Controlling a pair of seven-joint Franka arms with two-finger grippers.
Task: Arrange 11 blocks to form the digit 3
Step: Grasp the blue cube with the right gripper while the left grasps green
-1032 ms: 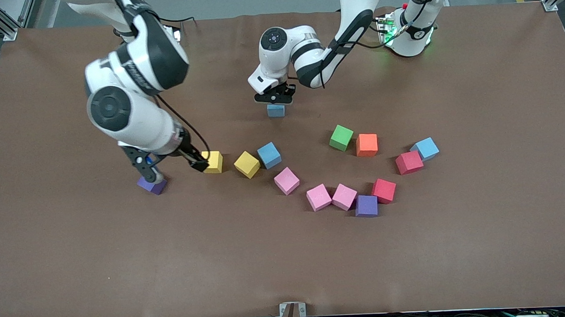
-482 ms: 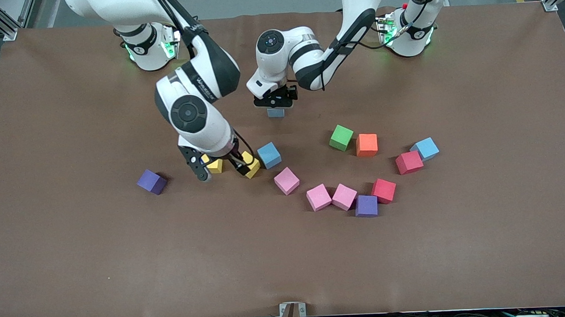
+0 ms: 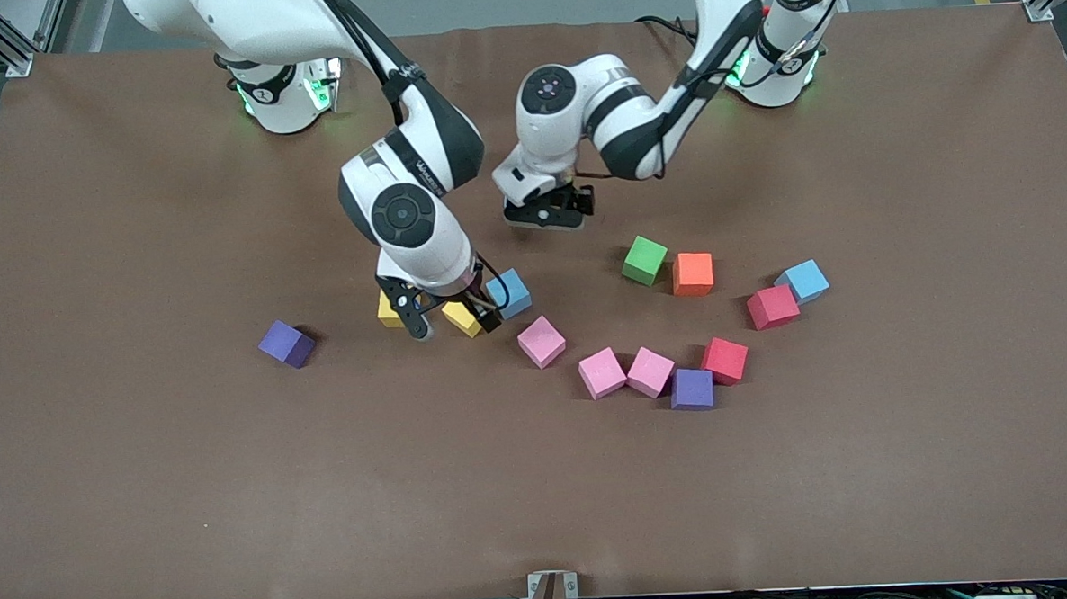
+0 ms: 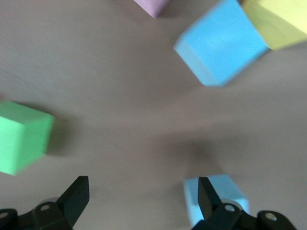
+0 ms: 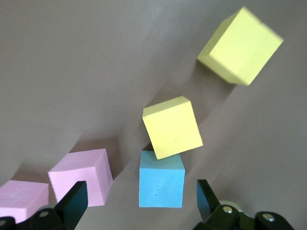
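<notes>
- Cubes of foam lie scattered on the table [image 3: 145,487], and no digit 3 is begun. Nearest the front camera, a purple cube [image 3: 691,389] touches a pink cube [image 3: 650,372]. A second pink cube [image 3: 602,373] sits just beside that one. A red cube [image 3: 725,360] stands at the purple cube's corner.
- Slightly farther off, a third pink cube [image 3: 542,340] sits alone. A lone purple cube [image 3: 286,344] lies well apart toward the right arm's end.
- The right gripper [image 3: 453,323] hangs well above a yellow cube [image 3: 462,318], jaws apart and holding nothing. A second yellow cube [image 3: 388,310] is near, and a light blue cube [image 3: 508,293] touches the first yellow one.
- Toward the left arm's end, a second red cube [image 3: 772,307] touches another light blue cube [image 3: 803,280]. Farther still, a green cube [image 3: 644,260] and an orange cube [image 3: 693,274] stand just beside each other.
- The left gripper [image 3: 548,216] is over the table, jaws apart and empty. In the left wrist view a third light blue cube [image 4: 216,199] lies beside one finger, not between the two.
- Handling, as a judgement: the cubes look light, soft and matte, so not slippery or fragile. Pinch two opposite flat faces gently to avoid squashing.
- A cube has no long axis. Each is turned its own way, so each probably needs squaring. The finished figure would likely run longest along its joined side.
</notes>
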